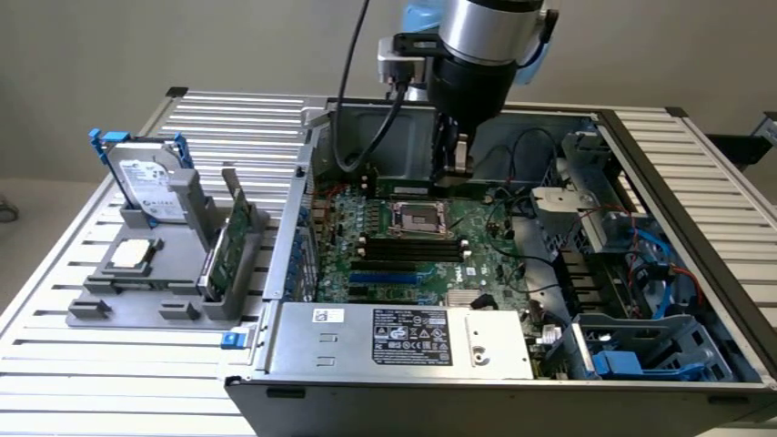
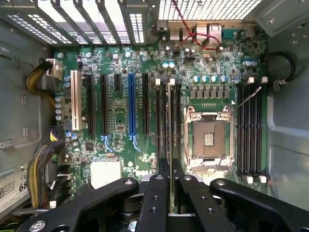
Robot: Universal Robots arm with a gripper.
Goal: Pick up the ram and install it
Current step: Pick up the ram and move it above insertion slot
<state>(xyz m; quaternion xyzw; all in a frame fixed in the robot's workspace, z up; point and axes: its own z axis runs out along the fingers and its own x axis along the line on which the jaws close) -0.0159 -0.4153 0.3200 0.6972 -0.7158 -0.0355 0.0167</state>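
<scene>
The black two-fingered gripper (image 1: 452, 169) pinches the long, thin green ram stick (image 2: 170, 126) edge-on over the black memory slots (image 2: 163, 121) of the green motherboard (image 2: 120, 121), inside the open grey metal computer case (image 1: 486, 410). The likely trouble is alignment: a slight tilt or sideways offset could seat the ram on a slot wall and jam it. The square silver processor socket (image 1: 421, 217), at seven o'clock from the gripper in the exterior view, could be struck.

Motherboard (image 2: 120, 121): white "DELL" mark (image 2: 140, 170) printed beside silver heatsink. White sticker (image 2: 12, 186) on case wall: digits "68" legible, rest cut off. Power supply label (image 1: 413, 332): print too small to read. Hard drive label (image 1: 152, 187): unreadable.
</scene>
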